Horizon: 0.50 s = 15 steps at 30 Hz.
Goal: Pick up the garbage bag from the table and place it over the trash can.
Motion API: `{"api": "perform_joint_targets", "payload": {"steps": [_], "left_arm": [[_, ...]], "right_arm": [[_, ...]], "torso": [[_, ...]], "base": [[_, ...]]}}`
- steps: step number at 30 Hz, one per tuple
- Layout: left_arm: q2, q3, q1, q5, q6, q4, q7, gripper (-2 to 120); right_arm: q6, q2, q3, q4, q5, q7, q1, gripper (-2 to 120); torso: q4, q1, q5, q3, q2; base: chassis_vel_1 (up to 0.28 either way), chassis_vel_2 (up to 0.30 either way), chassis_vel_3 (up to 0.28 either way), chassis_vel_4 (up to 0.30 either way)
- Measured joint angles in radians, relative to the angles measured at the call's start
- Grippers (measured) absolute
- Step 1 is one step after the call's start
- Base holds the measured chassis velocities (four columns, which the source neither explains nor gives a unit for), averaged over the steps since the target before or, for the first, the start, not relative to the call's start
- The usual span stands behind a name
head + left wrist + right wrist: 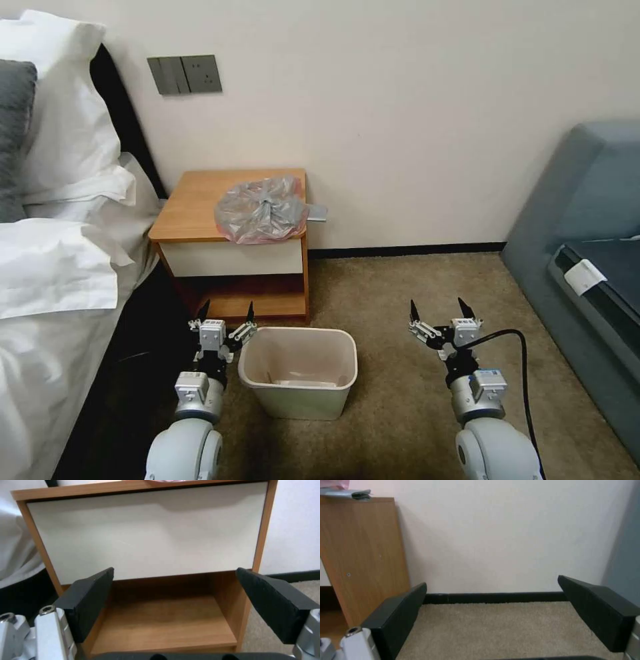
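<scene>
One garbage bag point(261, 209) on one table point(190, 207), one trash can point(298, 380), left gripper point(227, 312) and right gripper point(438, 310) spread empty.

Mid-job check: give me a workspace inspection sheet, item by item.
Surface: orange-brown wooden nightstand, top bare beside the bag.
Job's things: crinkly translucent grey garbage bag bunched on the nightstand's right side; cream-white plastic trash can on the carpet in front, unlined.
Clutter: small grey item at the bag's right.
Grippers: left pincer open, low before the shelf; right pincer open above the carpet.
Cables: black cable trailing from the right wrist.
Surroundings: white bed linen left, grey-blue sofa right.
</scene>
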Motion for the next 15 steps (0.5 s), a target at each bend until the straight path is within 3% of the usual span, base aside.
{"api": "perform_joint_targets", "payload": {"steps": [11, 15], "left_arm": [[0.001, -0.001, 0.000, -0.002, -0.002, 0.000, 0.000, 93], [0.030, -0.027, 0.009, -0.065, -0.066, -0.026, 0.015, 99]], "right_arm": [[0.002, 0.000, -0.001, 0.002, 0.000, 0.000, -0.001, 100], [0.060, -0.007, -0.027, 0.071, -0.016, -0.010, -0.037, 100]], "torso": [[0.0000, 0.000, 0.0000, 0.000, 0.000], [0.0000, 0.000, 0.0000, 0.000, 0.000]], "base": [[0.000, 0.000, 0.000, 0.000], [0.000, 0.000, 0.000, 0.000]]}}
